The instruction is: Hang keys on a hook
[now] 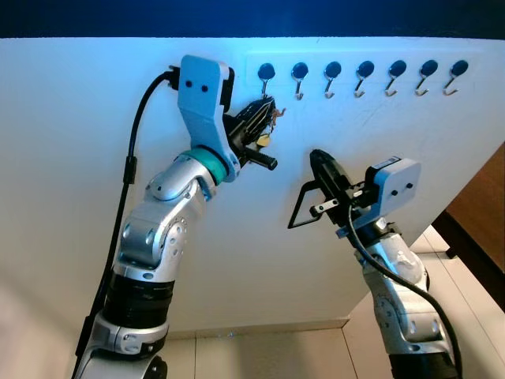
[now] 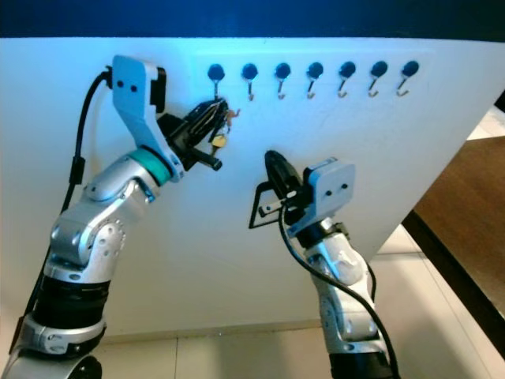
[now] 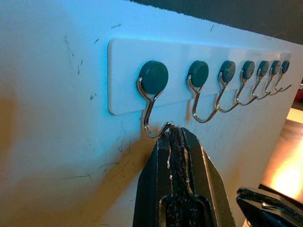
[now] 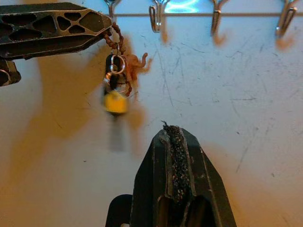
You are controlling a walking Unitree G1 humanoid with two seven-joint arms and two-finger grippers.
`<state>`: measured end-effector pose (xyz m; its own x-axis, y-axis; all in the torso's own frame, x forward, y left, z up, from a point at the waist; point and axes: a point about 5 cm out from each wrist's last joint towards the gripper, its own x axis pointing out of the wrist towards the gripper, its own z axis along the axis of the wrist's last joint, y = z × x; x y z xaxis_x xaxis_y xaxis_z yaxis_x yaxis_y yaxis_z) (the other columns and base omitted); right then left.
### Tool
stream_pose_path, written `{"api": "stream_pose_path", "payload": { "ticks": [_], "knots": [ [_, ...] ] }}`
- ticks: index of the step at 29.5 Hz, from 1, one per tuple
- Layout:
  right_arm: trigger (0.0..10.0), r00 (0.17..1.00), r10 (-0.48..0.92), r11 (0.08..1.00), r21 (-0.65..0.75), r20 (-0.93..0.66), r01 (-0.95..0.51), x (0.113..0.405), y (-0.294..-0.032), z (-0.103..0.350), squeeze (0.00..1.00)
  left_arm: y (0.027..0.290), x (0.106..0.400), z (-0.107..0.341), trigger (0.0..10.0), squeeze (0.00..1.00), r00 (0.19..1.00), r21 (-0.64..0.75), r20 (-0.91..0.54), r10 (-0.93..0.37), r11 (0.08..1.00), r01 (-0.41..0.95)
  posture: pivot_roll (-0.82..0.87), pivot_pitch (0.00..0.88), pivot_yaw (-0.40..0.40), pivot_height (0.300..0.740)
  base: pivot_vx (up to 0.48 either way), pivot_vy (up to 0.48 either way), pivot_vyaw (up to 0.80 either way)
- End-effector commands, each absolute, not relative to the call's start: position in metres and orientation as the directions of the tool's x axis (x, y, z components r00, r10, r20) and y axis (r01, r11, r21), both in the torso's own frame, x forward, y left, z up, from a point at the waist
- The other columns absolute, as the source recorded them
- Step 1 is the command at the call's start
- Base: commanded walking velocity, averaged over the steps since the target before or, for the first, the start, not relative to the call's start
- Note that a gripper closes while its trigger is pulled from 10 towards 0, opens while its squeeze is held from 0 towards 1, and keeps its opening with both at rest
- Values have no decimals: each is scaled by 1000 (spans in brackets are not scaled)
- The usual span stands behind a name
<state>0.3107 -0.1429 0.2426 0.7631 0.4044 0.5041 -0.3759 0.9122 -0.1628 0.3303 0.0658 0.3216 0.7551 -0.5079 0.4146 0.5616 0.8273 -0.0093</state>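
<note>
Black fingers of the left tool (image 1: pixel 264 106) are pinched tight on a brown beaded key cord, so the small bunch of keys with a yellow tag (image 4: pixel 115 90) dangles just under the leftmost silver wire hook with a dark round cap (image 3: pixel 152 97). Right tool (image 1: pixel 322 166) hangs lower, well clear, fingers pressed together on nothing. I'd say the trick now is nudging up and toward the white wall (image 1: pixel 71 118) so the cord loop slips over the hook's upturned tip, then letting go. Keys look mid-swing, so let them settle. No brand or writing I can read on the white hook rail (image 3: pixel 124 75).
</note>
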Motion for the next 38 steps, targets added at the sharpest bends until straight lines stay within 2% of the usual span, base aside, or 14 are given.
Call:
{"api": "stream_pose_path", "payload": {
  "ticks": [1, 5, 11, 26, 32, 38],
  "knots": [
    [10000, 770, 409, 910, -159, 490, -383, 309, -141, 239, 0, 73, 331, 330, 10000, 0, 754, -12, 449, -479, 841, 541, 42, 111, 103, 740, 0, 0, 0],
    [10000, 770, 410, 910, -158, 488, -384, 309, -141, 238, 0, 77, 328, 333, 10000, 0, 746, -16, 465, -476, 839, 544, 42, 111, 103, 740, 0, 0, 0],
    [10000, 771, 413, 908, -157, 485, -387, 310, -141, 238, 0, 81, 310, 337, 10000, 0, 691, 6, 503, -519, 802, 598, 51, 109, 93, 740, 0, 0, 0],
    [10000, 768, 420, 905, -160, 484, -394, 311, -139, 238, 0, 82, 317, 333, 10000, 0, 727, -3, 481, -489, 829, 559, 44, 98, 93, 740, 0, 0, 0],
    [10000, 769, 417, 906, -160, 484, -391, 311, -139, 238, 0, 78, 312, 337, 10000, 0, 692, 3, 495, -526, 797, 603, 45, 97, 95, 740, 0, 0, 0],
    [10000, 769, 418, 906, -158, 484, -393, 311, -139, 237, 0, 79, 313, 338, 10000, 0, 698, -4, 499, -514, 804, 594, 47, 97, 95, 740, 0, 0, 0]
  ]
}}
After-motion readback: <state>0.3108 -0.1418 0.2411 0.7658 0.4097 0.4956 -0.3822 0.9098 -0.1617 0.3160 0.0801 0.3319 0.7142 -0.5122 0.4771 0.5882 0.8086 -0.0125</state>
